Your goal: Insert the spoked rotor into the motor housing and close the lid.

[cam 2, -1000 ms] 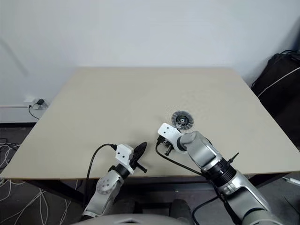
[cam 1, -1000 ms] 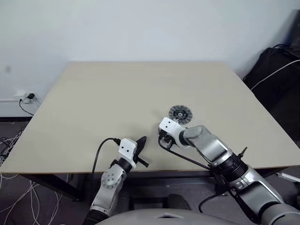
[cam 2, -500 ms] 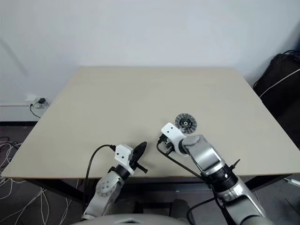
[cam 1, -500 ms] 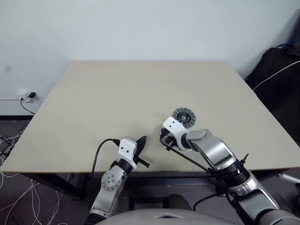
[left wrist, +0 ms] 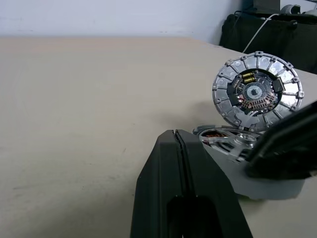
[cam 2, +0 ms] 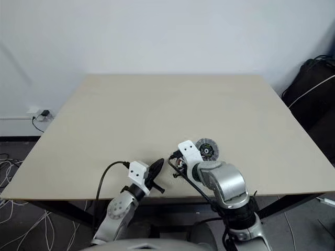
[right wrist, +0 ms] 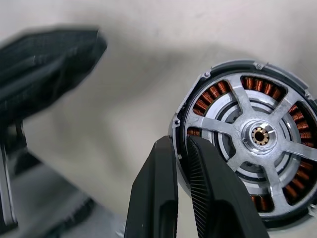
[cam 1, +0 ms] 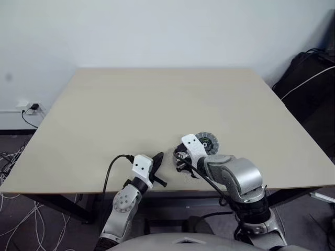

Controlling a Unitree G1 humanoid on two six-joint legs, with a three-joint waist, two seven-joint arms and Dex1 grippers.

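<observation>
1. Near the front edge of the beige table (cam 1: 131, 104), the right gripper (right wrist: 181, 148) pinches the rim of the motor housing (right wrist: 218, 94), one finger outside the edge and one just inside it.
2. Inside the housing sits the spoked rotor (right wrist: 260, 136), its silver arms running from the round hub out over the ring of copper windings.
3. Just beyond the housing stands the lid (left wrist: 256, 92), tipped up on edge in the left wrist view, its segmented pale rim and dark centre facing the camera; from the head views it appears as a small grey disc (cam 2: 207, 149) beside the right wrist.
4. Left of the housing, the left gripper (cam 1: 156, 159) hovers over the table edge with its two black fingers pressed together, holding nothing, its tip close to the housing but apart from it.
</observation>
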